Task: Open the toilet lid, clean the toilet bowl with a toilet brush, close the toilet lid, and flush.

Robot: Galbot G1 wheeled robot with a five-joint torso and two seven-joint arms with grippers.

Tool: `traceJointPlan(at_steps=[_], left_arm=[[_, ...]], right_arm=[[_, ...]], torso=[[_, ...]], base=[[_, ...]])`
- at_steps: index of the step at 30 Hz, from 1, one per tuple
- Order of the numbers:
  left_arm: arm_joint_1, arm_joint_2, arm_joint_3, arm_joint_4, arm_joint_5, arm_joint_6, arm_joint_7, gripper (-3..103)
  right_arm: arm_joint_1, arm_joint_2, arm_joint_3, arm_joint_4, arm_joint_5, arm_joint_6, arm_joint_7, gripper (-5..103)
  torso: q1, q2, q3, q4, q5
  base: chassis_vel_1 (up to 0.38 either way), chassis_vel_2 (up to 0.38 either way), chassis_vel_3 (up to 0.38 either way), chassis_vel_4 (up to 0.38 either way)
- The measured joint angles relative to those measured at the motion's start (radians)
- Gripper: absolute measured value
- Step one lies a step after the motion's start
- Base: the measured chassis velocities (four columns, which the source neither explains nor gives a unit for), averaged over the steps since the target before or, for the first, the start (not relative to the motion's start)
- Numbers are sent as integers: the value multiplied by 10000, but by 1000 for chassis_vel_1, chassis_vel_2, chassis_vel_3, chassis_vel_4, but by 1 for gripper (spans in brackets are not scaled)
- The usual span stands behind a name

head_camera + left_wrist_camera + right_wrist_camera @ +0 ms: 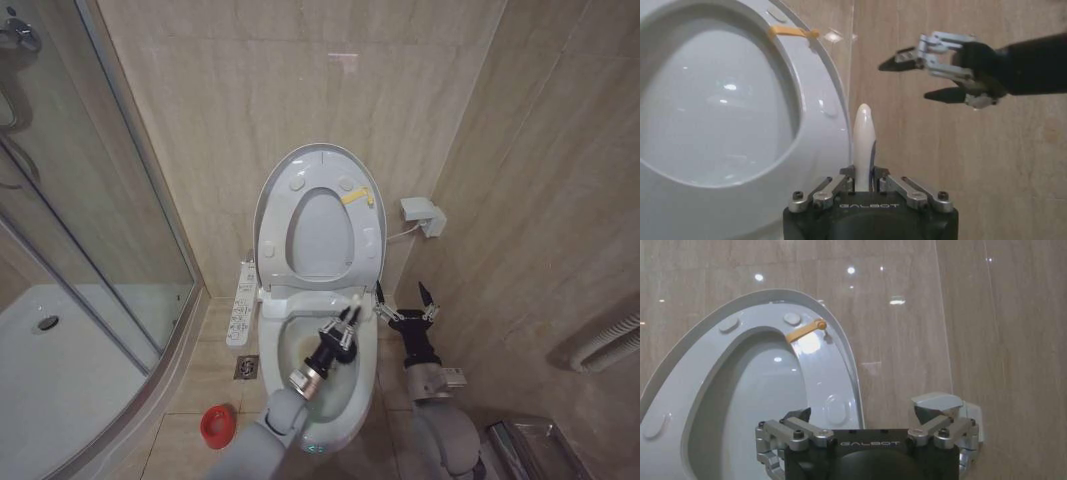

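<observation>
The toilet lid [320,235] stands raised against the wall, with the ring seat [300,195] and its yellow tag folded up against it. Below lies the toilet bowl [366,385], its hollow yellowish. My left gripper [350,318] hangs over the bowl's back, shut on the white handle of the toilet brush [863,130]; the handle tip points up toward the seat [820,125], and the bristle head is hidden. My right gripper [405,298] is open beside the bowl, near the wall, holding nothing, and appears again in the left wrist view [933,75]. The red cup [216,425] sits on the floor to the left.
A glass shower screen [110,200] and white shower tray [60,380] fill the left. A control panel [242,300] sticks out from the toilet's left side above a floor drain [246,367]. A white wall box [422,215] is right of the lid. Ribbed pipes [605,345] run along the right wall.
</observation>
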State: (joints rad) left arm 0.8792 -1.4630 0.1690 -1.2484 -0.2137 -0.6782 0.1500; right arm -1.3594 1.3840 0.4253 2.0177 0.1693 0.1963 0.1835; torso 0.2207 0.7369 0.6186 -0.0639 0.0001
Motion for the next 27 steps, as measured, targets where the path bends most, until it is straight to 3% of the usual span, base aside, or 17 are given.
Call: traceJointPlan(at_steps=[8,17,27], left_arm=[[20,-441,139,580,111,-227,180,18],[-317,-103,149,1158,76,-391,384,18],[-997,-172,-126,2797,-176,-995,828,18]], right_arm=[[0,0,0,0,0,-1,0,100],[0,0,0,0,0,0,0,100],[0,-1,-1,0,0,0,-2,100]], torso=[[0,0,0,-1,-1],[0,0,0,0,-3],[-2,3,-3,1,5]], base=[[0,0,0,0],[0,0,0,0],[0,0,0,0]])
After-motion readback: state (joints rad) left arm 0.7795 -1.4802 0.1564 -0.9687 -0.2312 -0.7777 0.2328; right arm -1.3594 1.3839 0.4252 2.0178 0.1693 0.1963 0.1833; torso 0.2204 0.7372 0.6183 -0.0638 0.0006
